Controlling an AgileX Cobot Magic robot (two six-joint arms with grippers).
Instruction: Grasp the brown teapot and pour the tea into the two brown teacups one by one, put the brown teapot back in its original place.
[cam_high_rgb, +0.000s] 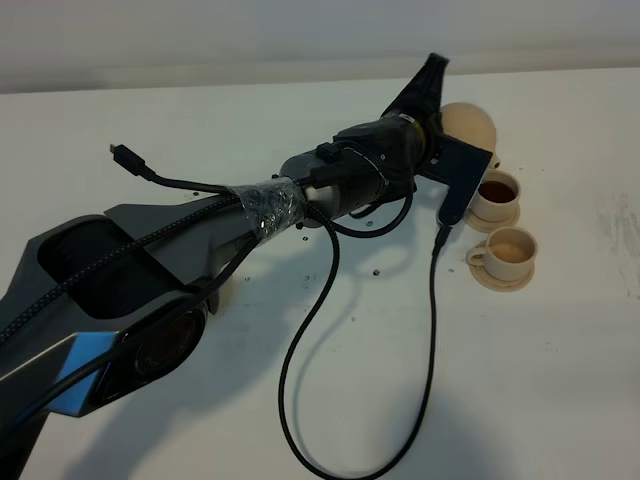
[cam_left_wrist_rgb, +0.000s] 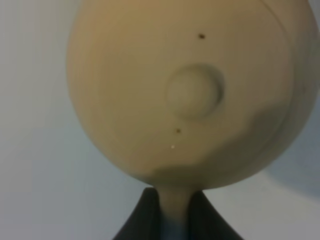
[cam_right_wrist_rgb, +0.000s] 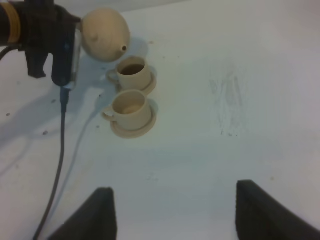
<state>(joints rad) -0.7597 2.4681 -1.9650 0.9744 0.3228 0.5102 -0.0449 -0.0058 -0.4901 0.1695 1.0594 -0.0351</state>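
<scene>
Here, from the high camera, the left gripper (cam_high_rgb: 434, 120) reaches across the table (cam_high_rgb: 200, 120) and holds the brown teapot (cam_high_rgb: 468, 124) lifted just behind the far teacup (cam_high_rgb: 496, 194), which shows dark tea; the near teacup (cam_high_rgb: 511, 252) shows paler liquid. At the left wrist, the jaws are clamped on the pot's handle, with the lid knob (cam_left_wrist_rgb: 195, 92) facing the lens. From the right wrist, the spout (cam_right_wrist_rgb: 124, 48) hangs just above the far teacup, apparently placed for pouring, while the right gripper (cam_right_wrist_rgb: 172, 212) waits with fingers apart, holding nothing.
</scene>
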